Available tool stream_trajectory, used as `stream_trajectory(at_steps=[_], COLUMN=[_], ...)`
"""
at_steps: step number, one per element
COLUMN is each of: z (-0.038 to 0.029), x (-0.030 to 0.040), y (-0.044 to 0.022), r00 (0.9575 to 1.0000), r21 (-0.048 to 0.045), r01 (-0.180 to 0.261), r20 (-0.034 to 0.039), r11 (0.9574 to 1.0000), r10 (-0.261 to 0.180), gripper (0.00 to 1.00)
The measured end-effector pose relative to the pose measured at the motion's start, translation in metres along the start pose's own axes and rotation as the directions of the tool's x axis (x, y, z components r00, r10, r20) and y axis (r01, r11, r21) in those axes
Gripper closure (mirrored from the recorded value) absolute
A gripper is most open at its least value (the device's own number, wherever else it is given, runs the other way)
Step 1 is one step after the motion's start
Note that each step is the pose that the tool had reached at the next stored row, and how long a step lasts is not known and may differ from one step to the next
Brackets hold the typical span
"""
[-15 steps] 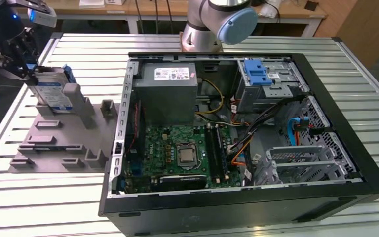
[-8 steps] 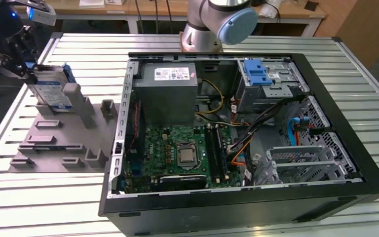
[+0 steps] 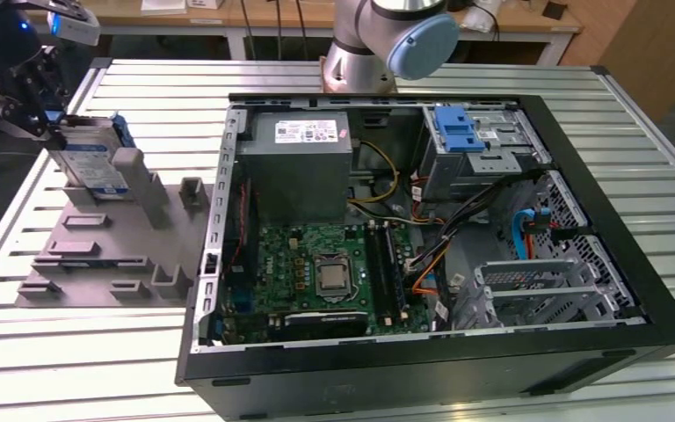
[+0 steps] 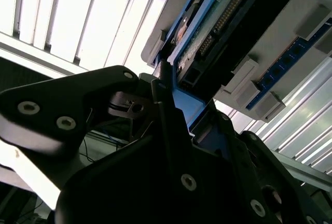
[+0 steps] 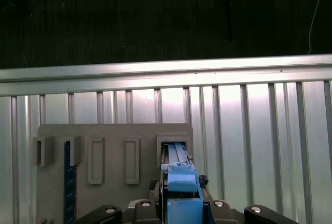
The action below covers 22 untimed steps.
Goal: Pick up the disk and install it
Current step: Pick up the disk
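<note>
- Black two-fingered end effector (image 3: 54, 123) at the exterior view's far left, fingers pressed onto the upper edge of the disk, pinching it.
- Flat silver-grey hard disk with white-and-blue label and blue plastic carrier frame (image 3: 89, 163) stands upright on edge in a slot of the grey plastic holder block (image 3: 115, 255).
- Holder sits on the slatted metal tabletop (image 3: 80, 352), just beside the open black computer case (image 3: 431, 374).
- Second wrist view: blue frame between the black fingers (image 4: 162, 94).

silver-grey arm (image 3: 355, 63), light blue joint cap (image 3: 422, 44); black end effector (image 3: 45, 119), silver screws (image 4: 188, 181).
</note>
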<state>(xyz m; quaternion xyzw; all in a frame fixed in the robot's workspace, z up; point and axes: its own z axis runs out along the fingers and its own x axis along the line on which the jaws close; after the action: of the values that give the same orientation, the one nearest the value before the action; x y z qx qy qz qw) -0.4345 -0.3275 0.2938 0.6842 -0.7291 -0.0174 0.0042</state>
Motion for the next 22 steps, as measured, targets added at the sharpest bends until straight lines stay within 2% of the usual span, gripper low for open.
stream_trajectory(at_steps=[3,22], z=[-0.0001,-0.0113], x=[0.0000,-0.0002], y=[0.0000,0.0004], r00=[1.0000,1.0000], r21=[0.0000,0.0000], r01=[0.000,0.000], r20=[0.0000,0.0000], r11=[1.0000,1.0000], r10=[0.000,0.000], gripper=[0.63,0.63])
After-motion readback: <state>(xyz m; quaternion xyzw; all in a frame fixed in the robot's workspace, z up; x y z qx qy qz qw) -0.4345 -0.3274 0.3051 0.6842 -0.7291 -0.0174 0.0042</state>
